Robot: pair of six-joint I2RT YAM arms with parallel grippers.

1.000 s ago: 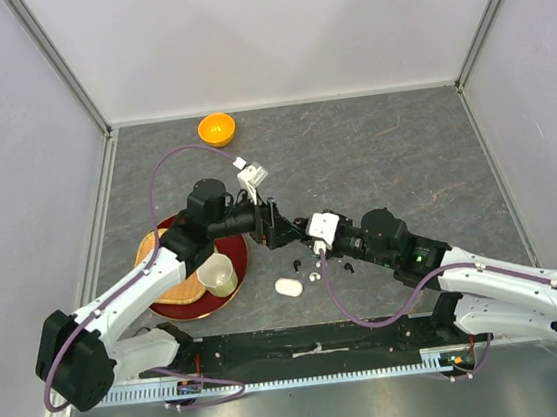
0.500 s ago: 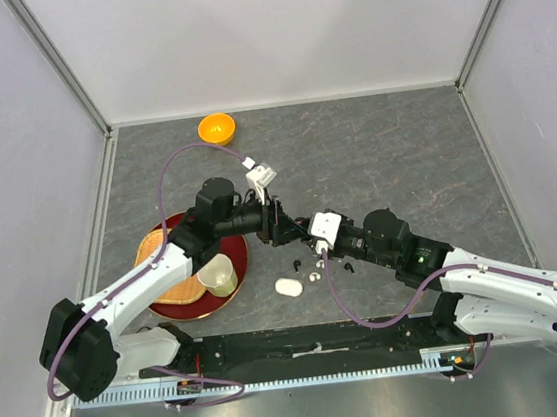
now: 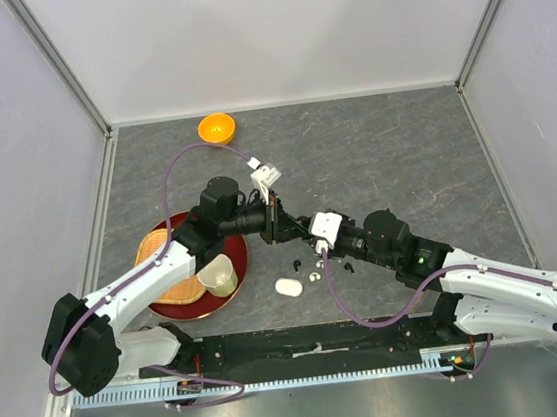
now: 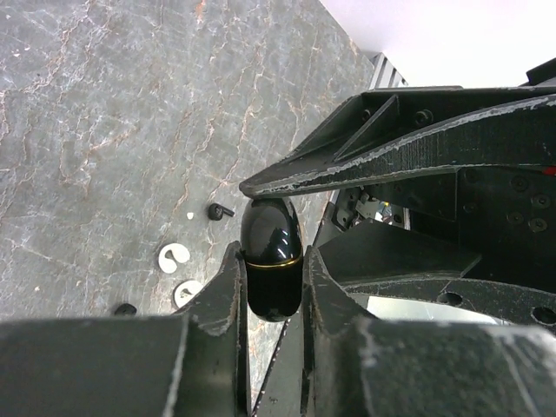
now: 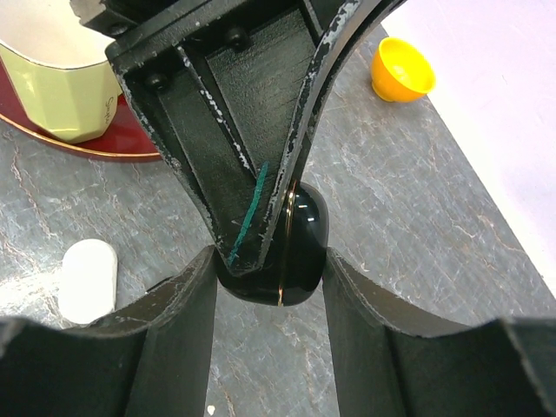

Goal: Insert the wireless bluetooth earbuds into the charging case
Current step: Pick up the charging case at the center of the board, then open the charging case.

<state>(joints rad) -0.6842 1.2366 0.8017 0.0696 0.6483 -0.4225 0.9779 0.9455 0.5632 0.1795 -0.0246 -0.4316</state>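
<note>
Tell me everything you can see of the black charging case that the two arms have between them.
The black charging case is a glossy, egg-shaped shell, plastic by its look, with a thin gold seam around its middle, and it looks closed. It hangs clear of the grey table, pinched between the fingers of the left tool and flanked on both sides by the fingers of the right tool.

orange bowl (image 3: 216, 128): 11 o'clock, right by the far wall
red plate (image 3: 238, 259): 8 o'clock, tan mat (image 3: 177, 291) and pale cup (image 3: 218, 275) on it
left gripper (image 3: 290, 224), right gripper (image 3: 304, 229): nose to nose mid-table
white case (image 3: 288, 287): 6 o'clock
earbuds: black bud (image 3: 296, 265) and white bud (image 3: 313, 276) loose just beside the case
</note>
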